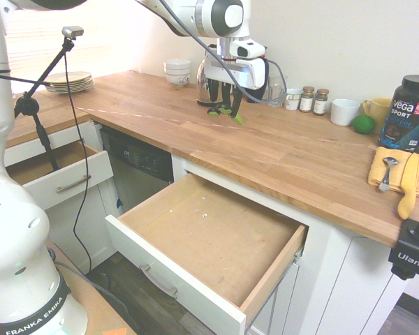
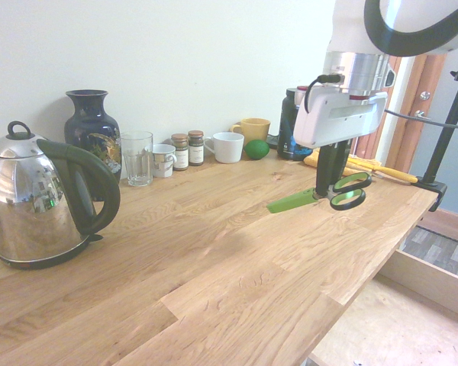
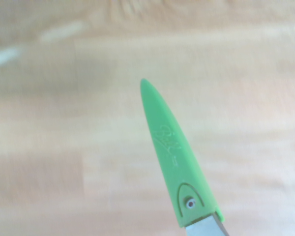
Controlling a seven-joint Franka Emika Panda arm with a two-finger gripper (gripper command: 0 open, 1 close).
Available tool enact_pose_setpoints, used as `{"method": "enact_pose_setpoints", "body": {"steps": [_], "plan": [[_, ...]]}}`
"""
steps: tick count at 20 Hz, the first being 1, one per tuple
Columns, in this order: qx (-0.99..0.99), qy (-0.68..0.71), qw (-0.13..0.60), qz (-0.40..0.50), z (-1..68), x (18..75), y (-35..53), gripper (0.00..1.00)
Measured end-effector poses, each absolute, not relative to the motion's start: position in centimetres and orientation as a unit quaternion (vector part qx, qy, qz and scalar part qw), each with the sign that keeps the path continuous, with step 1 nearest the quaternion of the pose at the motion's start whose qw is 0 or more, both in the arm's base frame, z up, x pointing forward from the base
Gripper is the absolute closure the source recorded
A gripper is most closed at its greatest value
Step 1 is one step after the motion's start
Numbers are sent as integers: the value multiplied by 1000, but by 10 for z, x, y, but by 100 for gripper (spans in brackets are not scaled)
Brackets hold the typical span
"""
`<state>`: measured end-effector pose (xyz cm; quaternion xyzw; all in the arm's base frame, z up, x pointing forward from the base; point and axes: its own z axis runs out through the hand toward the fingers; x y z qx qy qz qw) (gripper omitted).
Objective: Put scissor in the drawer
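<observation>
Bright, even daylight; window [image 1: 49, 35] blown out white at one exterior view's upper left. Kettle [image 2: 30, 198] mirrors the room. Wrist view soft, countertop [image 3: 64, 147] grain smeared, sheath [image 3: 174, 157] sharper.

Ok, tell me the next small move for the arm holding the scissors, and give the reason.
Probably carry the scissor sideways off the countertop edge until it hangs over the open drawer. The gripper is shut on it near the handles and holds it clear above the wood, sheath tilted down, while the drawer's board bottom lies bare below the counter edge.
</observation>
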<state>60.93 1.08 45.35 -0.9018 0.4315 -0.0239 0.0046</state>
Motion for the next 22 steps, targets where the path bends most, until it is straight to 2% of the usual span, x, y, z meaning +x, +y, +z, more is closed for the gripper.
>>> {"method": "enact_pose_setpoints", "body": {"steps": [11, 22], "plan": [[-895, 445, 2, -23, 449, 509, -13, 100], [-893, 449, 0, -16, 428, 447, -28, 100]]}}
